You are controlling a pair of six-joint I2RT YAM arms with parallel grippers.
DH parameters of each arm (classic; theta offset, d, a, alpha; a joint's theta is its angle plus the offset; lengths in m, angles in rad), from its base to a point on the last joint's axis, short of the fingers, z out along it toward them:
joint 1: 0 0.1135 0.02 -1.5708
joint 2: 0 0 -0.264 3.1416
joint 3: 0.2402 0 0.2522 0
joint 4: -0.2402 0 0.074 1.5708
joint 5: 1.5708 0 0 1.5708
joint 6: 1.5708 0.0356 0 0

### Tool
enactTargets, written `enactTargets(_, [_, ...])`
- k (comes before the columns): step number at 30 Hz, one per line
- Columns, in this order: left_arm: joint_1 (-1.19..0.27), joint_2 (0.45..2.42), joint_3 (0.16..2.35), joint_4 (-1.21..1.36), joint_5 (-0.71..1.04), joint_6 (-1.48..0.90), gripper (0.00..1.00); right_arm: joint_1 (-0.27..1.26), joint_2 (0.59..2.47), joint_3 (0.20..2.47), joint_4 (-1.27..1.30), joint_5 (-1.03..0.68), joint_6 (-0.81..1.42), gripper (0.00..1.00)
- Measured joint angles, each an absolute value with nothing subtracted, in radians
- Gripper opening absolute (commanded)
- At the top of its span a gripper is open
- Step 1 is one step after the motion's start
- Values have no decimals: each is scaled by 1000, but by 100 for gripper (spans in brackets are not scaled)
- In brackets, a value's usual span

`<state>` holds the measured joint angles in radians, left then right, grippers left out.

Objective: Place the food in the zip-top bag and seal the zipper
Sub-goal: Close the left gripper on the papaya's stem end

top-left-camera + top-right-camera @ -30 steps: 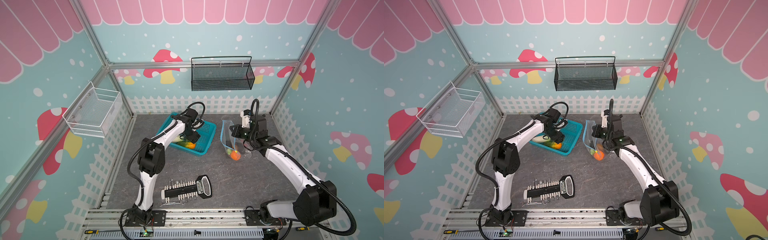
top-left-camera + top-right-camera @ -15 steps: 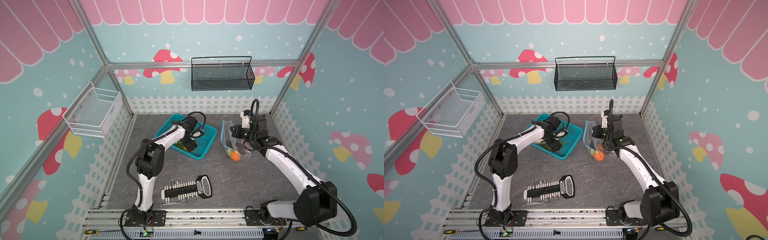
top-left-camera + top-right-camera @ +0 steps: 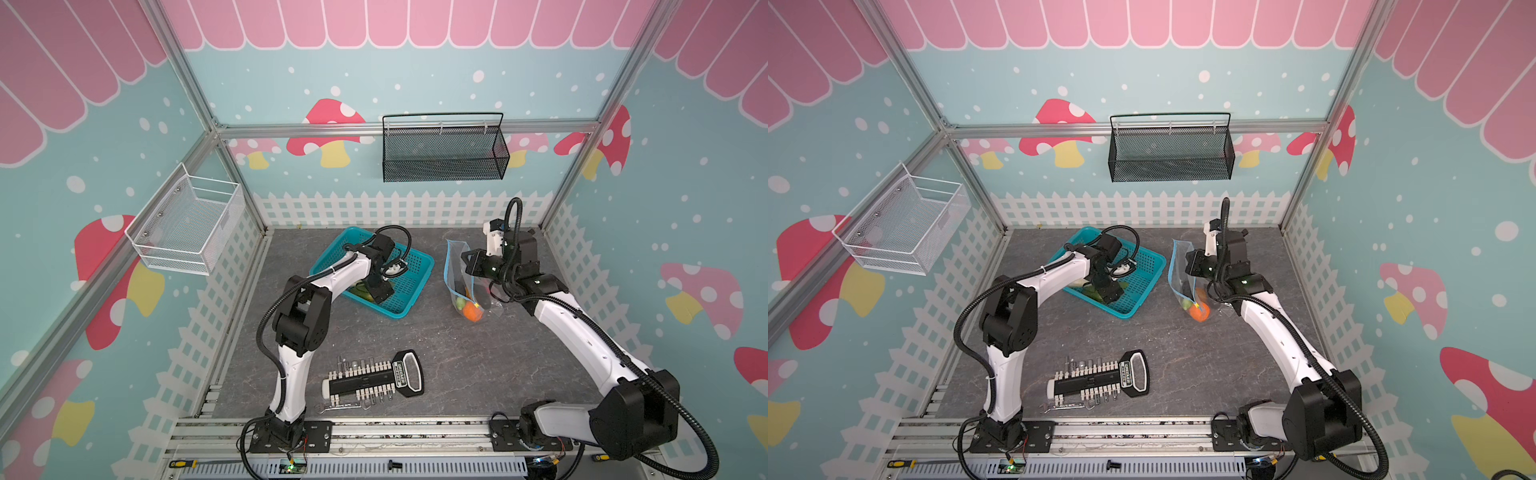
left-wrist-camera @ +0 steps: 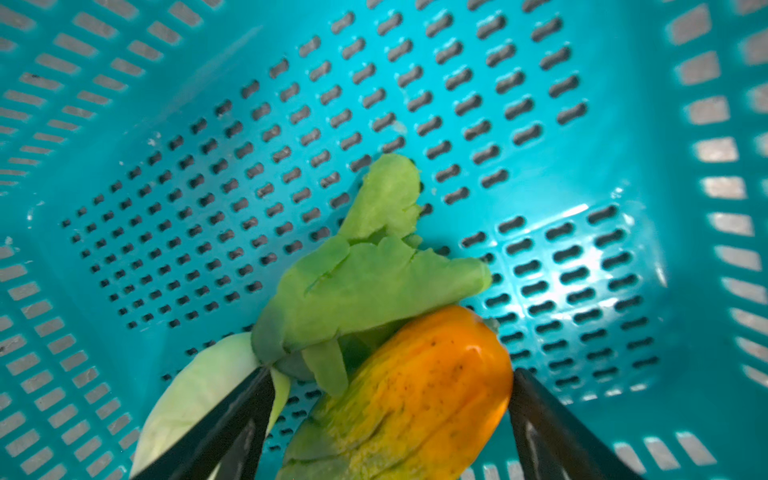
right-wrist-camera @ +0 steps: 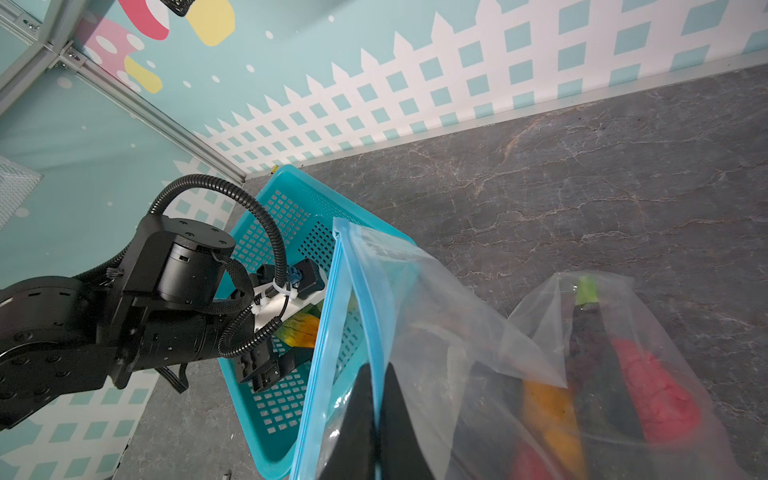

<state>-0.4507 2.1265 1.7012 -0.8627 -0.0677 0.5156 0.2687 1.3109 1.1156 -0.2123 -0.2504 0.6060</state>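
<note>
Zip-top bag (image 3: 455, 274): on the grey tabletop (image 3: 449, 361), right of the teal basket (image 3: 411, 286) and apart from it; mouth raised, loaded end apparently down on the surface; zipper (image 5: 327, 320) unsealed, blue strip parted into two edges in the right wrist view; right gripper (image 5: 376, 374) clamped flat on one of those edges, pinching film and nothing else. Already inside: red piece (image 5: 652, 386), dark purple piece (image 5: 590, 353), orange-yellow piece (image 5: 548, 411) (seen through crinkled plastic, so shapes uncertain).

Remaining food, all in the basket: orange pepper (image 4: 415, 395); leafy green (image 4: 365, 286) draped over one end of it; white-green cabbage (image 4: 195, 390) alongside. Left gripper (image 4: 390, 376) down in the basket, fingers spread wide either side of the pepper; one just beside the glossy flank, the other over cabbage and leaf; nothing gripped yet.

Judged step: closing on the pepper, then carrying it across to the bag.

Possible failures from here:
- leaf or cabbage trapped under the finger on closing; soft, uneven hold, or two pieces lifted at once;
- smooth rounded pepper squeezed off-centre; likely to pop out toward the basket wall;
- mouth held on one side only, hence narrow; pepper catching the free edge could fold the opening or tug the film out of the pinch;
- loaded zip-top bag tipped by a nudge from the incoming arm; contents spilled.
</note>
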Motion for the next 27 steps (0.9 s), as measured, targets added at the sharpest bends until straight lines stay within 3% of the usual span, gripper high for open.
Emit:
enactTargets(6, [-415, 2127, 1701, -819, -41, 493, 75, 268, 1296, 1124, -218, -239, 606, 2])
enactTargets(9, [-413, 2127, 1701, -808, -29, 474, 64, 268, 1292, 1129, -220, -235, 606, 2])
enactTargets(20, [-414, 2124, 1701, -794, 4, 410, 52, 268, 1291, 1140, -224, -232, 606, 2])
enactTargets(24, [-414, 2114, 1701, -794, 19, 381, 52, 268, 1291, 1140, -224, -232, 606, 2])
enactTargets(27, [-414, 2099, 1700, -794, 19, 376, 60, 268, 1291, 1140, -224, -232, 607, 2])
